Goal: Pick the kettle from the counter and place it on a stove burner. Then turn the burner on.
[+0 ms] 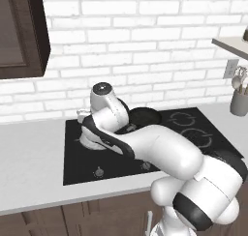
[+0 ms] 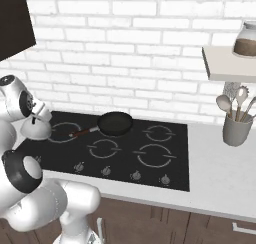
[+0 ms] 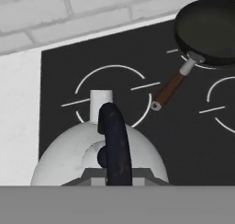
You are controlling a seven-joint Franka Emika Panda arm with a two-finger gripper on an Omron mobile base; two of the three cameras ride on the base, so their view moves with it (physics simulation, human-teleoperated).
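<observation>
Gripper (image 3: pixel 110 182) pinching kettle (image 3: pixel 69 154) by its dark handle, above stove (image 3: pixel 183 140), just short of stove burner (image 3: pixel 113 68), near frying pan (image 3: pixel 209 32).

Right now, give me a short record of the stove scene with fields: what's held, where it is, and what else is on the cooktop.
held: kettle, gripped at its dark handle
end effector: shut on the handle
kettle position: over the left rear part of the stove, near a ring marking
also on stove: black frying pan with reddish handle
knobs: row along the front edge
burner state: cannot tell
</observation>
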